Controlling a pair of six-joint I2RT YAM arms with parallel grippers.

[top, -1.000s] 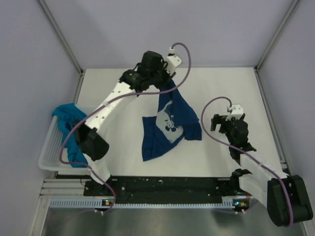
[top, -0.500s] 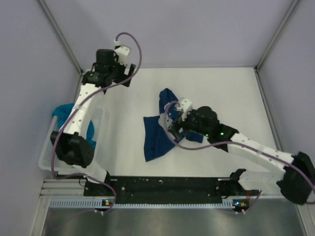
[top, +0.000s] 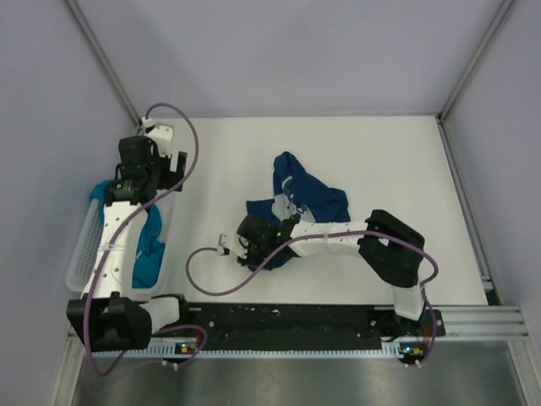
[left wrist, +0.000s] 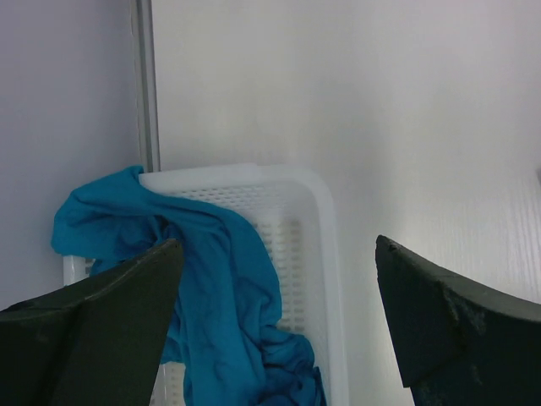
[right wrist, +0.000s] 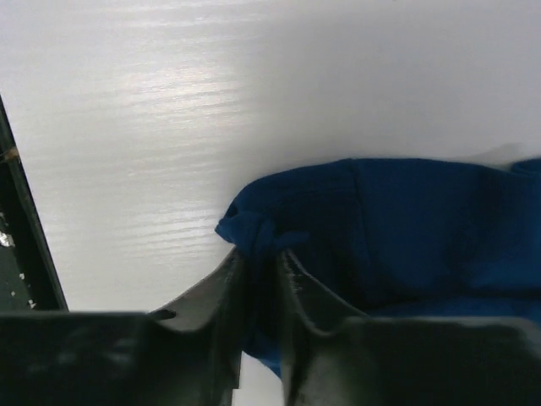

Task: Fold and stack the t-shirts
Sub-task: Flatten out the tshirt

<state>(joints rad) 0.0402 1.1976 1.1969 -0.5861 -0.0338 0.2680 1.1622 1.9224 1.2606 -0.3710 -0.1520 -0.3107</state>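
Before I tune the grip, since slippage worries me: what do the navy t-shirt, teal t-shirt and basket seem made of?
Navy t-shirt: soft matte knit, probably cotton; it bunches in folds. Teal t-shirt: similar matte cloth, draping limply. Basket: white, apparently rigid plastic; smooth rim, lattice wall.

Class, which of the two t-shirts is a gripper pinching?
The navy t-shirt, pinched by the right gripper; the teal t-shirt lies untouched in the basket.
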